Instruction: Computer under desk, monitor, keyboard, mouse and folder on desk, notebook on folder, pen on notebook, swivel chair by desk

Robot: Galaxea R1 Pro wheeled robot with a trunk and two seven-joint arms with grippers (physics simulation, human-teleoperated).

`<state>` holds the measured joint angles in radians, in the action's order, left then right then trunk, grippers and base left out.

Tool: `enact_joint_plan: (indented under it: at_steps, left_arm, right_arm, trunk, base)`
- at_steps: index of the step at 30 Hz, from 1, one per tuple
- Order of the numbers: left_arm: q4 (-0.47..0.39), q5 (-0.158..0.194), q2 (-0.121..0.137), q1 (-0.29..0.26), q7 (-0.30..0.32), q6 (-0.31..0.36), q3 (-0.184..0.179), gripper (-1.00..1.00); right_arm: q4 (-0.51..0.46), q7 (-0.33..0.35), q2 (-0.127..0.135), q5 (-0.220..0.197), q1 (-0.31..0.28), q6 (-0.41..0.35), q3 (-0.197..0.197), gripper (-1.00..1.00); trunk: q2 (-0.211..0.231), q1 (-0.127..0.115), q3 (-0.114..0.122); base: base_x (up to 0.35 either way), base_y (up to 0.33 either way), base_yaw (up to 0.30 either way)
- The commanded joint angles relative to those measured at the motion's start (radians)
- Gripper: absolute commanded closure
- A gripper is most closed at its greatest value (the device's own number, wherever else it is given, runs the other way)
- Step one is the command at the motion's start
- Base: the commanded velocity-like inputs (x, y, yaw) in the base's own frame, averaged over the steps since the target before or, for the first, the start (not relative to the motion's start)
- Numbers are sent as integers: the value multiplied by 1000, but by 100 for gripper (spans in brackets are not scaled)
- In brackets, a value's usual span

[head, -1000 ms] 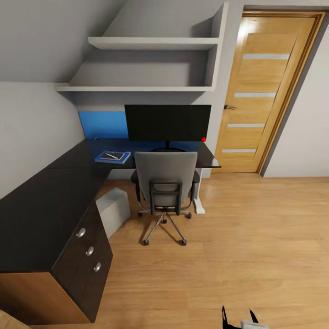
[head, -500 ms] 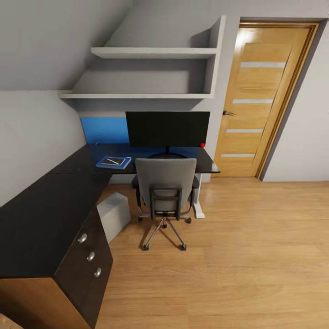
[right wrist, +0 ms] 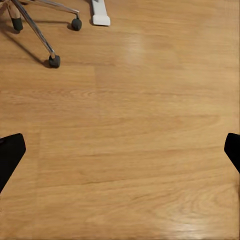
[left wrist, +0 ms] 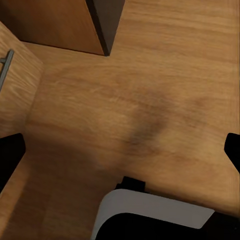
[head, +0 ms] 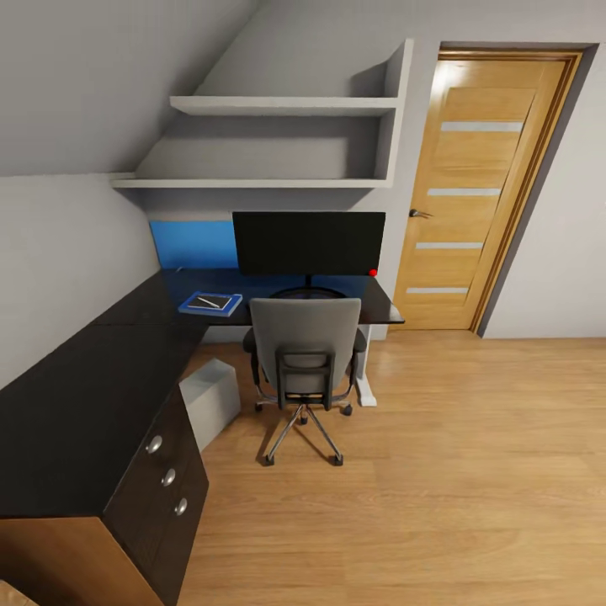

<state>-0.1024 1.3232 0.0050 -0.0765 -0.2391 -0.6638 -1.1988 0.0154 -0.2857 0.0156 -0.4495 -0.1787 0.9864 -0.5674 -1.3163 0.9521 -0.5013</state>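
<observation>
In the head view your camera has drawn back and tipped up over the last second: the whole picture has slid down, and the gripper tip that stood at the bottom edge is gone from it. The furniture itself has not moved. That reads as you backing off to check the result rather than reaching for anything.

The desk [head: 76, 404] carries the monitor [head: 309, 242] along its back edge. The folder [head: 209, 303] lies near the inner corner of the desk top, left of the monitor, with the notebook [head: 210, 300] on it and the pen [head: 206, 301] across that. The chair [head: 305, 353] is pushed in against the front edge. The computer [head: 210, 401] sits on the floor, tucked part-way under the desk. You cannot make out the keyboard or mouse; the chair back hides that stretch of desk.

In the left wrist view the left gripper [left wrist: 120, 150] hangs over bare floor [left wrist: 150, 90], fingers wide apart and holding nothing.

In the right wrist view the right gripper [right wrist: 120, 150] is likewise spread and empty above the floor, with the chair's castors [right wrist: 54, 61] well ahead.

No brand, label or writing is legible anywhere.
</observation>
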Motion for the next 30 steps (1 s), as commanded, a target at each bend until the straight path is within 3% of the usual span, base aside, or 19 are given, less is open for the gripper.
enact_joint_plan:
  at_steps: [1, 10, 30]
  left_arm:
    - [-2, 2, 1, 0, -8, -1, -8, -100]
    - [-2, 2, -2, 0, -5, 2, -8, -100]
    - [-2, 4, -1, 0, -11, 3, -4, -100]
  right_arm:
    - [2, -4, -3, -3, -1, -13, -9, -100]
    - [2, -3, -14, -3, -1, -96, -10, -100]
    - [1, -3, -14, -3, -1, -104, -9, -100]
  trunk:
    - [-1, 0, -1]
    - [-1, 0, -1]
    - [-1, 0, -1]
  base:
    - [0, 0, 0]
    - [0, 0, 0]
    - [0, 0, 0]
